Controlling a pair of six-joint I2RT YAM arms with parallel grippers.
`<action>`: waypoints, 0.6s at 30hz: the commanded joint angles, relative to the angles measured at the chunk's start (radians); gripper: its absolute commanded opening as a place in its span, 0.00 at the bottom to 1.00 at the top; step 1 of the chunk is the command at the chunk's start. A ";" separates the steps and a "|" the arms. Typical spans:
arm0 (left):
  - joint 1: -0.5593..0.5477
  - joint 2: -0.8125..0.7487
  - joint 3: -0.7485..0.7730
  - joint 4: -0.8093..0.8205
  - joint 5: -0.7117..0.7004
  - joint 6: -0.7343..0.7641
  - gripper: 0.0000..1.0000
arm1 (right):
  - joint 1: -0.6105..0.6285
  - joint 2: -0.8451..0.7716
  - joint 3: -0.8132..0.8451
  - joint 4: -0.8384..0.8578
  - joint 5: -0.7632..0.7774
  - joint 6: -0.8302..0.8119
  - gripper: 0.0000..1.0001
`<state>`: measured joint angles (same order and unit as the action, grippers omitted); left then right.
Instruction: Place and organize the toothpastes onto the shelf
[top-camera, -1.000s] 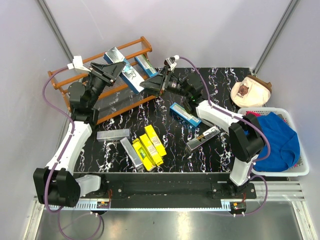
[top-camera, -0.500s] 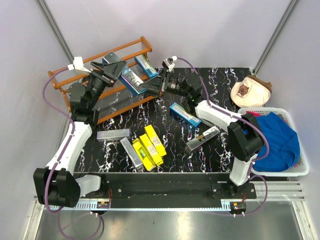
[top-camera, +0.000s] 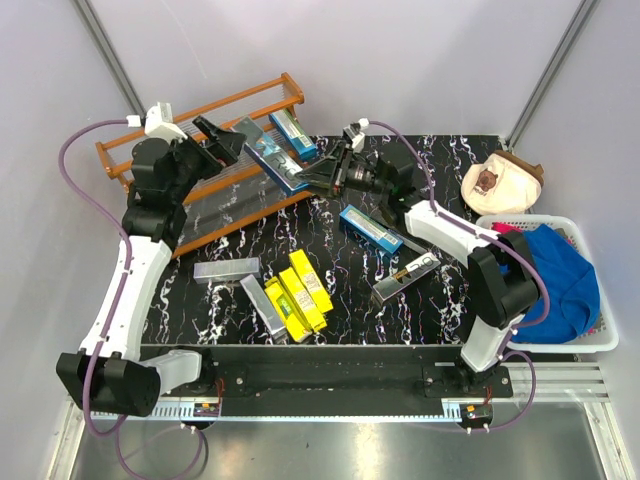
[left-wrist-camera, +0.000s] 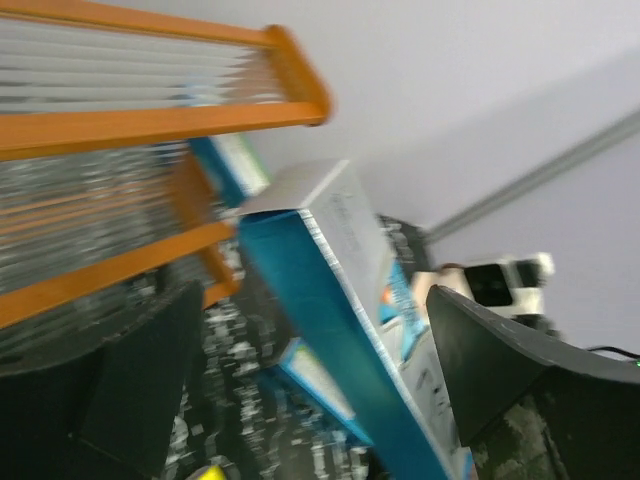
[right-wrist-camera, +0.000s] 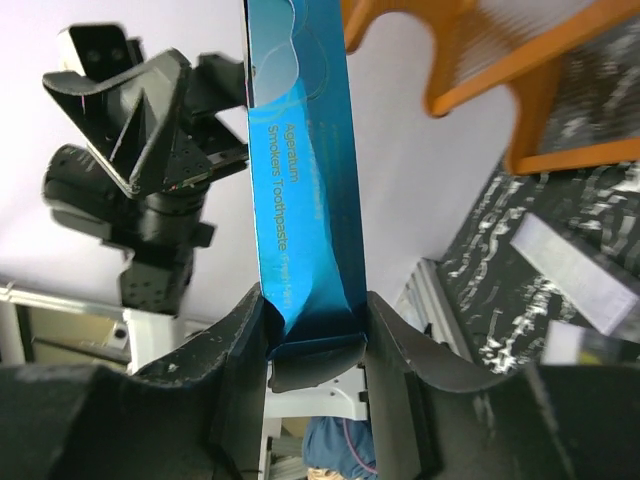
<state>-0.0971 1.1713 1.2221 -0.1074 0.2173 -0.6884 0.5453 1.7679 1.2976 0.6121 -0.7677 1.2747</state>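
Note:
A blue-teal toothpaste carton (top-camera: 272, 160) hangs in the air at the right end of the orange wooden shelf (top-camera: 185, 118). My right gripper (top-camera: 320, 178) is shut on its near end (right-wrist-camera: 305, 200), both fingers pressing its sides. My left gripper (top-camera: 222, 140) stands open over the shelf, with the carton's far end (left-wrist-camera: 330, 290) just to the right of its spread fingers and touching neither. Another teal carton (top-camera: 293, 130) lies on the shelf's right end. Loose on the table are a blue carton (top-camera: 370, 228), two silver ones (top-camera: 227, 268), three yellow ones (top-camera: 298, 290) and a dark one (top-camera: 405, 277).
A white basket (top-camera: 598, 340) holding a blue cloth (top-camera: 555, 280) stands at the right edge. A beige cap-like thing (top-camera: 500, 180) lies behind it. Grey walls close in behind the shelf.
My left gripper has opened, let go of the teal carton and drawn back to the left. My right gripper has shut on the carton's other end and carries it alone.

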 joint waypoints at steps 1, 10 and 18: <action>-0.001 -0.012 0.047 -0.265 -0.246 0.202 0.99 | -0.034 -0.070 -0.043 -0.104 0.021 -0.099 0.23; -0.001 -0.013 0.066 -0.362 -0.337 0.282 0.99 | -0.036 -0.064 -0.092 -0.235 0.030 -0.216 0.23; -0.003 0.013 0.067 -0.362 -0.292 0.293 0.99 | -0.038 0.023 0.000 -0.230 0.018 -0.222 0.24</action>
<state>-0.0971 1.1736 1.2449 -0.4850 -0.0761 -0.4244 0.5037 1.7561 1.1957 0.3283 -0.7433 1.0798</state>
